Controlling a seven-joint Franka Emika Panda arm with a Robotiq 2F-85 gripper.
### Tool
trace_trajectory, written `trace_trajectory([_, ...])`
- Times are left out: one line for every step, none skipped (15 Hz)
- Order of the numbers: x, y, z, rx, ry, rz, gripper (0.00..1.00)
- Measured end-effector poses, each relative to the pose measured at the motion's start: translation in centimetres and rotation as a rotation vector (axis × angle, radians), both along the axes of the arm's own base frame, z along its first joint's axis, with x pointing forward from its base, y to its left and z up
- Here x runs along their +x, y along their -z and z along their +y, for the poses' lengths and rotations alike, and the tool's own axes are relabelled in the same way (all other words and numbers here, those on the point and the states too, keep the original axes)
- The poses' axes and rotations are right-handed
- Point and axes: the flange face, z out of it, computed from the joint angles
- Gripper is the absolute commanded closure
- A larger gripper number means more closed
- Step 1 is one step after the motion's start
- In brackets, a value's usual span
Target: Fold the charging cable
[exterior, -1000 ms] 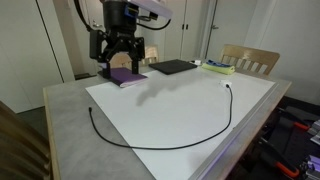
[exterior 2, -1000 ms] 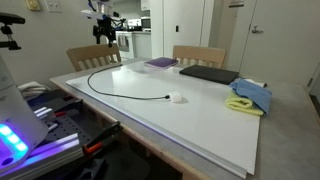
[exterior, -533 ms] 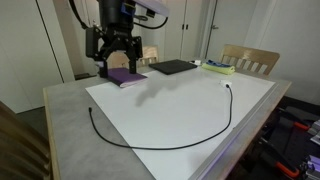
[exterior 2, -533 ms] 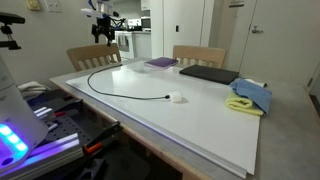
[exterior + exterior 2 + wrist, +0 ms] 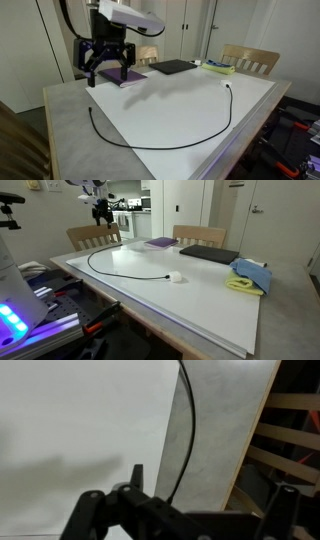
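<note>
**Pincer wide, cable lying unfolded**

Your gripper [image 5: 105, 66] hangs above the table's corner with its jaws spread wide and nothing between them, near the purple book [image 5: 127, 76]. The charging cable [image 5: 160, 147] lies in an open curve on the white mat [image 5: 180, 105], with its white plug [image 5: 228, 86] at the far end.
</note>
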Motion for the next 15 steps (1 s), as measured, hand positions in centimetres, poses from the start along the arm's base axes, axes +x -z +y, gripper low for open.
trace_trajectory([-0.1,0.8,0.4,-0.006,-0.002,-0.005,0.0])
trace_trajectory([-0.2,1.7,0.6,-0.012,-0.007,-0.009,0.0])
trace_trajectory([-0.2,2.6,0.8,-0.02,-0.014,-0.009,0.0])
trace_trajectory([0.0,3.5,0.9,-0.026,-0.018,-0.008,0.0])
trace_trajectory([0.3,4.4,1.0,-0.03,-0.019,-0.006,0.0])
trace_trajectory([0.9,5.3,0.9,-0.03,-0.018,-0.005,0.0])
trace_trajectory([1.7,6.0,0.8,-0.029,-0.017,-0.007,0.0])
trace_trajectory([2.5,6.7,0.7,-0.027,-0.014,-0.012,0.0])
trace_trajectory([3.5,7.4,0.6,-0.025,-0.012,-0.017,0.0])
trace_trajectory([4.4,8.0,0.7,-0.02,-0.011,-0.022,0.0])
trace_trajectory([5.4,8.4,0.8,-0.014,-0.011,-0.027,0.0])
trace_trajectory([6.3,8.8,1.1,-0.007,-0.009,-0.032,0.0])
trace_trajectory([7.1,9.3,1.6,-0.003,-0.007,-0.031,0.0])
trace_trajectory([7.7,9.7,2.0,-0.002,-0.007,-0.025,0.0])
trace_trajectory([8.2,10.1,2.6,-0.003,-0.008,-0.017,0.0])
